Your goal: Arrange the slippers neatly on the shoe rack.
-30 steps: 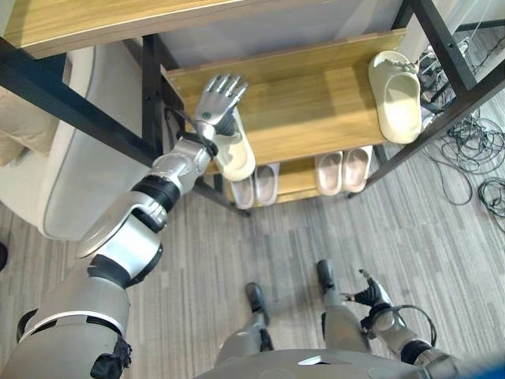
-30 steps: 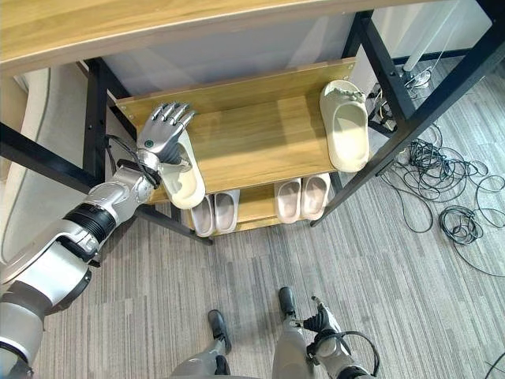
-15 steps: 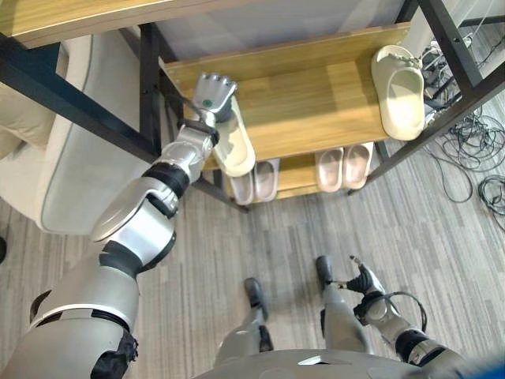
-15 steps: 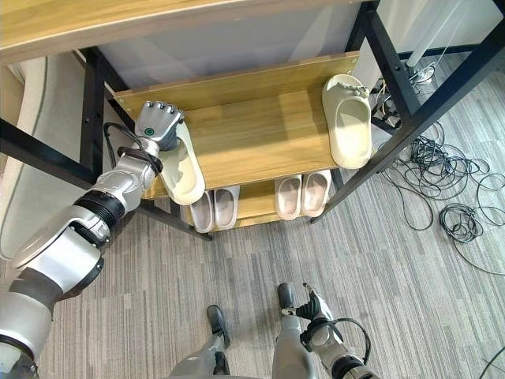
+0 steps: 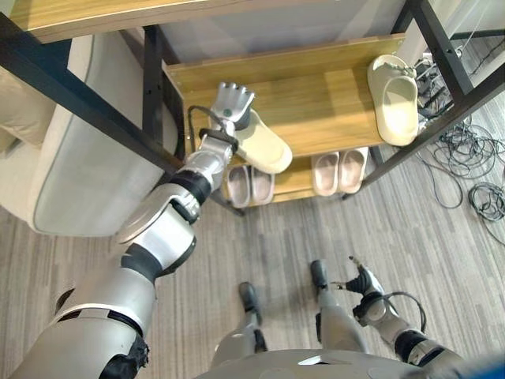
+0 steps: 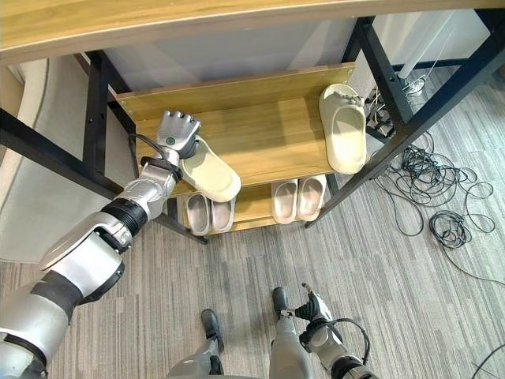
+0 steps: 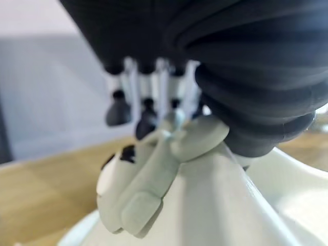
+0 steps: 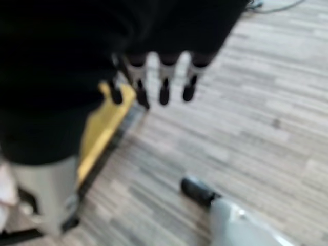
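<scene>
Holding cream slipper (image 6: pixel 207 170), left hand (image 6: pixel 177 134), shoe rack (image 6: pixel 268 134), no legible writing

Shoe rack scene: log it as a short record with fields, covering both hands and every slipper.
held slipper: cream foam slipper, angled across the left of the middle wooden shelf, heel past the front edge
left hand: left hand curled on that slipper's toe end
placed slipper: matching cream slipper flat at the shelf's right end
lower shelf: two pairs of pale slippers side by side
right hand: right hand low over the grey plank floor, fingers relaxed

No text, label or number is readable.
</scene>
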Controlling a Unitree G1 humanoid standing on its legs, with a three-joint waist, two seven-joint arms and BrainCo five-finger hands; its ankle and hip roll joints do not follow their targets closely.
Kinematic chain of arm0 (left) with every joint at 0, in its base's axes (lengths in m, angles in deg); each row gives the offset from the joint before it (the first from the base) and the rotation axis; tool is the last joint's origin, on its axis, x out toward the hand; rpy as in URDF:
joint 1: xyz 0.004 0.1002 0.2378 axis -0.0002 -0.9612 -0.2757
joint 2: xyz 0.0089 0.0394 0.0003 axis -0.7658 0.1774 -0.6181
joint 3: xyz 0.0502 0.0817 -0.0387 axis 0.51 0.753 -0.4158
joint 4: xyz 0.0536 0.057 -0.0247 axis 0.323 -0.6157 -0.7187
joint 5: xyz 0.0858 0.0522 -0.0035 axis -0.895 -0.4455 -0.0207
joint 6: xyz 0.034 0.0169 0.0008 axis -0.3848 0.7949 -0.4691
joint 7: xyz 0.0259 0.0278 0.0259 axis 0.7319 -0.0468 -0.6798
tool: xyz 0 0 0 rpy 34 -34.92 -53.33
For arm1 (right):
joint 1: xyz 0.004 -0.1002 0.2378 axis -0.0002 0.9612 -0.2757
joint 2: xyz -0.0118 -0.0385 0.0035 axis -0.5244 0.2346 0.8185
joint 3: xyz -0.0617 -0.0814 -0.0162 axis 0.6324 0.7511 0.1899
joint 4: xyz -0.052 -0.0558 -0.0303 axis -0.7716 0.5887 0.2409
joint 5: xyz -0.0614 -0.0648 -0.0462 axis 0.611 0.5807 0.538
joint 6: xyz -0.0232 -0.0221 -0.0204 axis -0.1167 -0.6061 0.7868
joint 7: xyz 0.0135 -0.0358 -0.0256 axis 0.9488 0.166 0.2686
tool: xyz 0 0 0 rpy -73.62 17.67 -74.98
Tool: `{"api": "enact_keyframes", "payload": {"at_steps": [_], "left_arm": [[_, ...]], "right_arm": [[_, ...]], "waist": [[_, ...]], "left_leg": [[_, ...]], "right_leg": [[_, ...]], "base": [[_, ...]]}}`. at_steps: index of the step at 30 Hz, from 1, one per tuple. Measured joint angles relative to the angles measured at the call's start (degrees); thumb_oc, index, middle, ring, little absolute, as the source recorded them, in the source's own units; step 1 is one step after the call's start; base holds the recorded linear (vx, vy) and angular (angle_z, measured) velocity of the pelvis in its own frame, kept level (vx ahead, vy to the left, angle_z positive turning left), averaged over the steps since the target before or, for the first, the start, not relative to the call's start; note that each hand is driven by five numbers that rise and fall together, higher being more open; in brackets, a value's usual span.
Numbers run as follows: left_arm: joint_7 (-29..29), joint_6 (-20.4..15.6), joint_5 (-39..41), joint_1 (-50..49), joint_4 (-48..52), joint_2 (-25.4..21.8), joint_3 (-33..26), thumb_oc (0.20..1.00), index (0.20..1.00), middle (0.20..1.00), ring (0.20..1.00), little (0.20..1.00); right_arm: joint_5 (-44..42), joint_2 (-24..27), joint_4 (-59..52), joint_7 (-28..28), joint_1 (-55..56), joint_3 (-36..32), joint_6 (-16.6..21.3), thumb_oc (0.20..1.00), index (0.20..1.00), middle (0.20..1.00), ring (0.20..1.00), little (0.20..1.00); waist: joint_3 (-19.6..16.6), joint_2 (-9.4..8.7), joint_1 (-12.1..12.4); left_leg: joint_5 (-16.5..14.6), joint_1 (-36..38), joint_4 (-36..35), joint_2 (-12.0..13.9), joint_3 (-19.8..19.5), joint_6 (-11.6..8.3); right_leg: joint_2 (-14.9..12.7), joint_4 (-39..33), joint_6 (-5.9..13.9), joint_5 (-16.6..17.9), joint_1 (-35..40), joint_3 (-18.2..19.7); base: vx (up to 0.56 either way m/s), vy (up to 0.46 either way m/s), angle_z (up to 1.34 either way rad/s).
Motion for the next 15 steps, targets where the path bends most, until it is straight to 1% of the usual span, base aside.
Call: {"api": "enact_keyframes", "payload": {"at_steps": [2, 3, 4, 5, 6, 7, 8, 9, 10, 11, 12, 14, 15], "left_arm": [[-0.14, -1.12, 1.90, 0.22, -0.01, 1.79, 0.02, 0.200, 0.200, 0.200, 0.200, 0.200], [0.21, -1.39, 2.34, 0.62, -0.09, 3.98, 0.53, 0.200, 0.200, 0.200, 0.200, 0.200], [0.47, -2.12, 3.82, 1.63, -0.04, 6.95, 1.81, 0.200, 0.200, 0.200, 0.200, 0.200], [0.77, -2.16, 4.07, 2.33, -0.03, 9.05, 1.83, 0.200, 0.200, 0.200, 0.200, 0.200], [1.11, -2.31, 4.68, 3.85, -0.01, 11.43, 2.41, 0.200, 0.200, 0.200, 0.200, 0.200], [1.15, -3.83, 5.63, 5.67, 0.97, 11.97, 2.91, 0.200, 0.200, 0.200, 0.200, 0.200], [1.12, -5.53, 6.20, 8.04, 1.57, 12.52, 2.89, 0.200, 0.200, 0.200, 0.200, 0.200], [1.12, -6.21, 6.22, 10.48, 1.57, 13.05, 2.92, 0.200, 0.200, 0.200, 0.200, 0.200], [1.11, -6.21, 6.47, 12.89, 1.08, 12.02, 3.63, 0.200, 0.200, 0.200, 0.200, 0.200], [1.04, -6.15, 6.54, 17.38, 0.10, 9.07, 5.55, 0.200, 0.200, 0.200, 0.200, 0.200], [1.02, -5.93, 6.60, 19.71, -0.41, 7.05, 6.34, 0.200, 0.200, 0.200, 0.200, 0.200], [0.92, -5.63, 6.63, 20.85, -1.36, 5.61, 6.41, 0.200, 0.200, 0.200, 0.200, 0.200], [0.27, -5.52, 6.44, 22.10, -1.32, 4.20, 6.53, 0.200, 0.200, 0.200, 0.200, 0.200]], "right_arm": [[-0.01, 0.04, 1.24, 0.00, -0.75, -0.01, -0.05, 1.000, 1.000, 1.000, 1.000, 1.000], [-0.04, 0.14, 1.56, 0.00, -0.56, -0.22, -0.15, 1.000, 1.000, 1.000, 1.000, 1.000], [-0.04, -0.15, 1.62, -0.02, -0.74, -0.21, -0.18, 1.000, 1.000, 1.000, 1.000, 1.000], [-0.05, -0.12, 1.59, -0.01, -0.88, -0.19, -0.21, 1.000, 1.000, 1.000, 1.000, 1.000], [-0.09, 0.01, 1.69, -0.01, -1.57, -0.13, -0.41, 1.000, 1.000, 1.000, 1.000, 1.000], [-0.20, 0.04, 1.82, 0.00, -1.94, -0.09, -0.57, 1.000, 1.000, 1.000, 1.000, 1.000], [-0.34, 0.30, 1.43, -0.17, -2.97, -0.07, -0.60, 1.000, 1.000, 1.000, 1.000, 1.000], [-0.47, 0.72, 1.38, -0.32, -3.37, -0.01, -0.59, 1.000, 1.000, 1.000, 1.000, 1.000], [-0.56, 0.71, 1.49, -0.70, -3.19, -0.06, -0.43, 1.000, 1.000, 1.000, 1.000, 1.000], [-0.67, 0.64, 2.07, -1.30, -3.92, -0.85, -0.16, 1.000, 1.000, 1.000, 1.000, 1.000], [-0.71, 0.81, 2.10, -1.53, -4.59, -1.39, -0.08, 1.000, 1.000, 1.000, 1.000, 1.000], [-0.70, 1.18, 2.13, -1.60, -4.86, -1.52, -0.08, 1.000, 1.000, 1.000, 1.000, 1.000], [-0.73, 1.51, 2.30, -1.86, -5.14, -1.52, -0.06, 1.000, 1.000, 1.000, 1.000, 1.000]], "waist": [[-0.57, 0.72, -0.62], [-0.91, 1.24, -1.03], [-1.25, 1.84, -1.05], [-1.29, 2.78, -1.48], [-1.27, 3.87, -1.64], [-1.56, 4.86, -1.81], [-1.41, 6.45, -2.95], [-0.94, 7.67, -3.75], [-0.41, 8.10, -4.43], [0.83, 8.11, -4.55], [2.12, 7.84, -4.58], [2.76, 8.03, -4.71], [3.71, 8.52, -4.68]], "left_leg": [[0.00, -0.14, -0.01, -0.13, 0.81, 0.00], [0.00, -0.17, 0.00, -0.12, 1.11, 0.00], [-0.01, -0.17, -0.01, -0.26, 2.43, 0.01], [-0.01, -0.17, 0.00, -0.32, 2.75, 0.01], [-0.01, -0.21, 0.00, -0.52, 3.24, 0.01], [-0.02, -0.58, -0.01, -0.65, 3.79, 0.02], [-0.01, -1.26, -0.02, -0.68, 3.69, 0.02], [-0.01, -1.88, -0.02, -0.42, 3.76, 0.02], [-0.04, -2.76, -0.02, -0.05, 4.38, -0.03], [0.00, -4.04, -0.02, 0.17, 5.75, -0.26], [0.02, -4.08, -0.02, 0.14, 7.06, -0.29], [0.01, -4.13, -0.03, 0.12, 7.49, -0.30], [-0.04, -4.30, -0.05, 0.32, 8.11, -0.37]], "right_leg": [[-0.04, 0.00, 0.10, 0.28, -0.67, 1.03], [-0.04, 0.02, 0.12, 0.28, -1.30, 1.34], [-0.11, 0.27, 0.20, 0.30, -2.11, 2.62], [-0.22, 0.30, 0.70, 0.02, -2.39, 3.04], [-0.27, 0.58, 0.74, -0.01, -2.86, 3.57], [-0.19, 1.26, 0.55, 0.27, -3.94, 4.89], [-0.07, 1.36, 0.67, 0.73, -5.00, 5.69], [0.37, 1.42, 0.62, 1.18, -6.07, 6.49], [1.00, 1.91, 1.17, 0.93, -8.21, 7.40], [1.19, 2.51, 1.50, 1.10, -10.59, 7.99], [1.08, 3.18, 1.74, 1.33, -11.50, 7.99], [1.09, 3.65, 1.80, 1.48, -12.22, 7.98], [1.35, 3.97, 1.53, 1.81, -12.98, 7.95]], "base": [[0.02, -0.038, -0.21], [0.05, -0.071, -0.25], [0.04, -0.068, -0.28], [0.05, -0.071, -0.30], [0.02, -0.039, -0.34], [0.02, -0.034, -0.40], [0.01, -0.038, -0.49], [0.02, -0.046, -0.42], [0.04, -0.051, -0.48], [0.07, -0.048, -0.53], [0.08, -0.041, -0.49], [0.05, -0.020, -0.30], [0.04, -0.013, -0.20]]}}
